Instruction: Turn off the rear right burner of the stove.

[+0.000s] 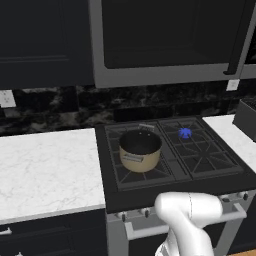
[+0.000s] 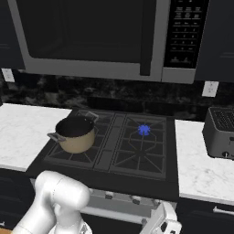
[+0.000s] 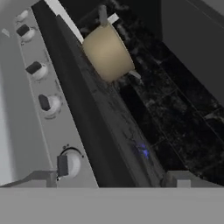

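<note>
The stove [image 1: 111,196] is a black gas cooktop with a silver front. Its rear right burner [image 1: 185,133] carries a small blue flame, which also shows in the right base view [image 2: 144,130] and faintly in the hand view [image 3: 142,151]. My gripper [image 3: 108,180] is open, low in front of the stove's front panel, and the hand view is rolled sideways. A row of several knobs runs along the panel; the nearest knob [image 3: 65,164] sits just inside one fingertip [image 3: 37,178], with nothing held between the fingers. My white arm [image 1: 192,217] rises before the bar handle.
A tan pot [image 1: 140,149] with a dark inside stands on the stove's left grates. A big dark microwave [image 2: 91,36] hangs above. A black toaster [image 2: 222,132] sits on the right counter, and a white marble counter [image 1: 45,165] lies to the left.
</note>
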